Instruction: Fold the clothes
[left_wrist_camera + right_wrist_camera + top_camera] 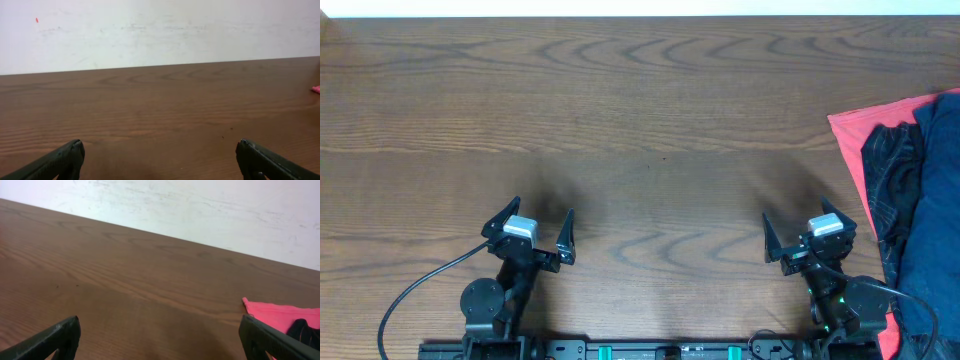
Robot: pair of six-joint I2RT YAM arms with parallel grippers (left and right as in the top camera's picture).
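Found at far right of table (640,120): navy shorts (935,200), bunched, partly out of frame, lying over red cloth (850,135) and touching black crinkled garment (890,170). Could snag wrong layer or drag all three together, since fabrics overlap. Right gripper (798,222) near pile, spread wide, empty; left gripper (538,218) same, well apart. Dark wood grain, white scuffed wall (160,30) behind.

Navy shorts (935,210), red cloth (850,135), brown table (620,100)

The navy shorts (932,220) are cut off at the right edge of the table (620,120). The red cloth (865,125) beneath is largely hidden.
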